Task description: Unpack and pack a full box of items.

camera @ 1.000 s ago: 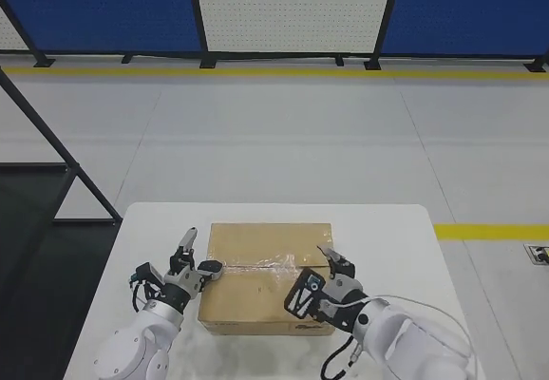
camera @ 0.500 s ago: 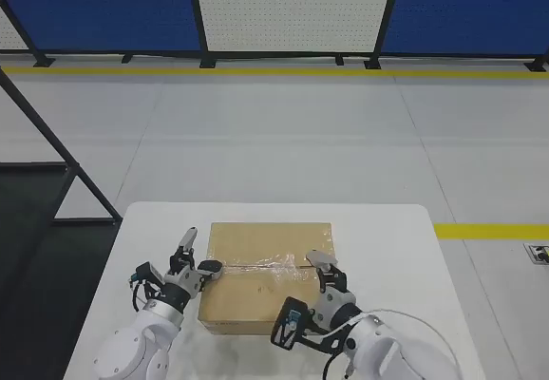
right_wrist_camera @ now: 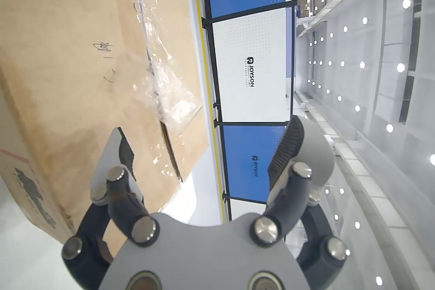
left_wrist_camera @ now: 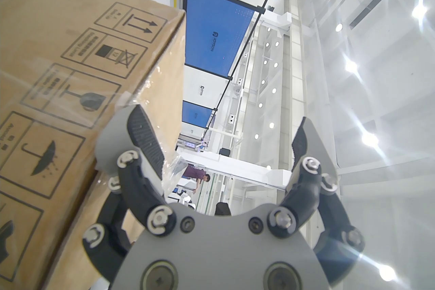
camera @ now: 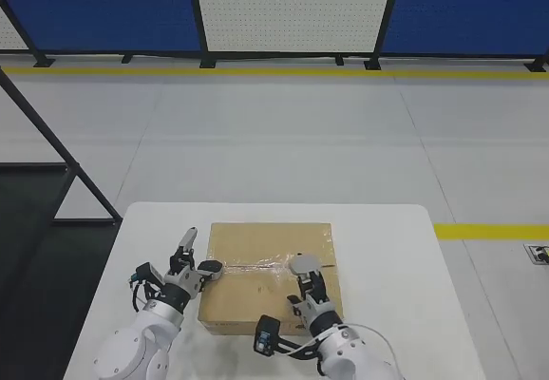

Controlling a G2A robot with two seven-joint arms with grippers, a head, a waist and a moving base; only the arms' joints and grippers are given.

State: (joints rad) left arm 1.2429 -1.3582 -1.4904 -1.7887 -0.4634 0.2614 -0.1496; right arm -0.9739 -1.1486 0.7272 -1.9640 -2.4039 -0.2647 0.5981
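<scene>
A shut brown cardboard box (camera: 255, 242), its top seam covered with crinkled clear tape (camera: 267, 263), sat in the middle of the white surface (camera: 388, 285). The left pincer (camera: 198, 254) gaped wide at the box's left edge, one finger by the tape's end, holding nothing. The right pincer (camera: 308, 274) was likewise spread and empty, over the box top near the seam's right part.

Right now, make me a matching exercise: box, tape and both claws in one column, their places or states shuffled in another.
1 cardboard box
2 clear tape
3 left claw
4 right claw

A open, over the box top
B closed, on the white table
C open, at the box's side
D crinkled along the top seam

Pairs: 1-B, 2-D, 3-C, 4-A
</scene>
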